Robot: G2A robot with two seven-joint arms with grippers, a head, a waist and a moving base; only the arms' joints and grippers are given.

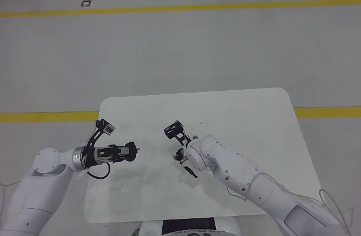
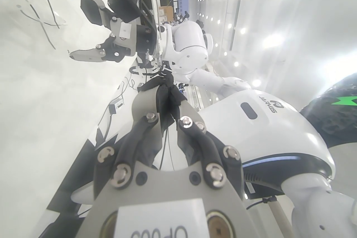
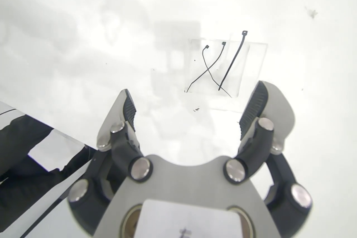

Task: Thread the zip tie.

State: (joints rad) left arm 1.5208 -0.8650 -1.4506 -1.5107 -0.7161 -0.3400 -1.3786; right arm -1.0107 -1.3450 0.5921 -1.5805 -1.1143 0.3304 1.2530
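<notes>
Zip tie [image 3: 232, 60] | is judged light, springy, slippery (flat on clear sheet [image 3: 251, 55]) | best pinched mid-strap | right gripper [image 3: 192, 91] spread wide, empty | left gripper [image 2: 164, 91] closed, contents cannot be told

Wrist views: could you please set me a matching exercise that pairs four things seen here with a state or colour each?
Things:
1. left gripper
2. right gripper
3. zip ties
4. table

States or colours:
A. white
B. open
C. black, lying on a clear sheet
D. shut

Pairs: 1-D, 2-B, 3-C, 4-A.
</notes>
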